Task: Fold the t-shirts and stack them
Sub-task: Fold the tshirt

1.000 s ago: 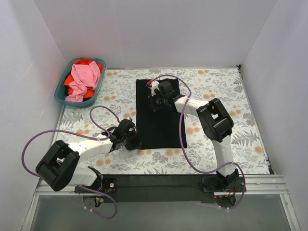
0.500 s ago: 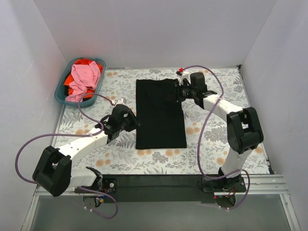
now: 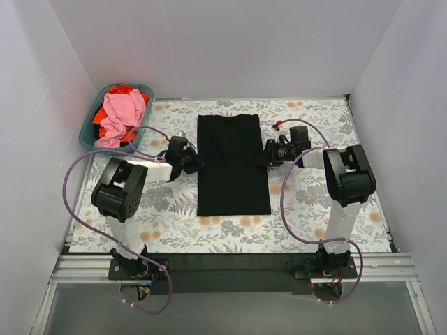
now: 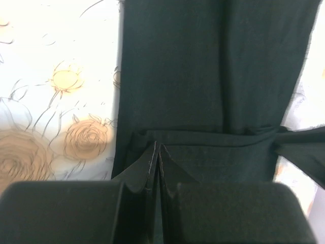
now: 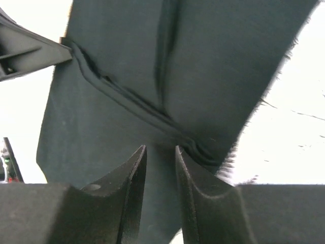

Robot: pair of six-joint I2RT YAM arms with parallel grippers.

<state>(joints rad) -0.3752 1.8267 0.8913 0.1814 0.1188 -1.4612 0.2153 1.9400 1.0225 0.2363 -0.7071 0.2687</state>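
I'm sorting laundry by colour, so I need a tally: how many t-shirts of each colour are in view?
black t-shirt: 1 (flat on the table)
pink t-shirt: 1 (in the basket)
orange-red t-shirt: 1 (in the basket, partly under the pink one)
Total: 3 in view; the heap may hide more.

end effector (image 4: pixel 157 151) pinching black t-shirt (image 4: pixel 203 76), floral tablecloth (image 4: pixel 51 61)

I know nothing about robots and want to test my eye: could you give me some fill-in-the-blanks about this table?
The shirt between the left pincer and the right pincer is ___.
The pink shirt lies in a teal ___.
That container stands at the table's far ___ corner.
Missing words: black; basket; left.
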